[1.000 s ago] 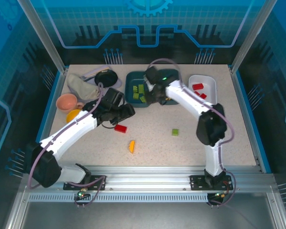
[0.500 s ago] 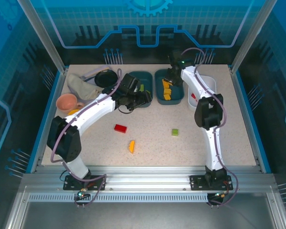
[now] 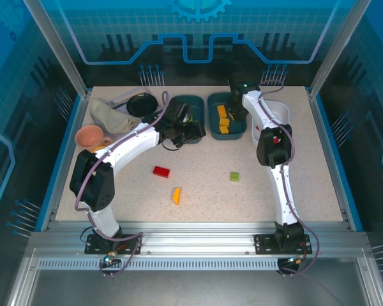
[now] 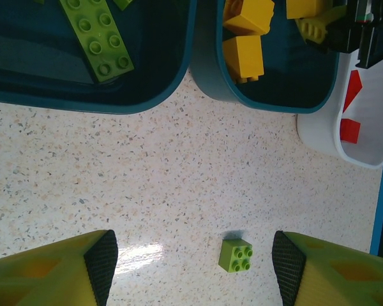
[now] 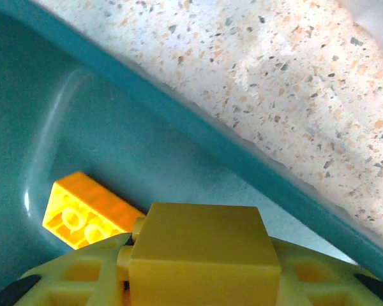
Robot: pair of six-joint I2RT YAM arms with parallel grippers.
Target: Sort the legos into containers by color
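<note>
Right end effector (image 5: 201, 287) clamps an orange-yellow square plastic brick (image 5: 204, 245) above a dark teal rounded plastic tub (image 5: 83, 127) holding another yellow brick (image 5: 83, 213); left end effector (image 4: 195, 264), jaws parted and empty, hangs over the speckled desk (image 4: 147, 178) where a light green four-stud brick (image 4: 236, 255), a red oblong brick (image 3: 161, 171) and an orange brick (image 3: 176, 196) lie loose
</note>
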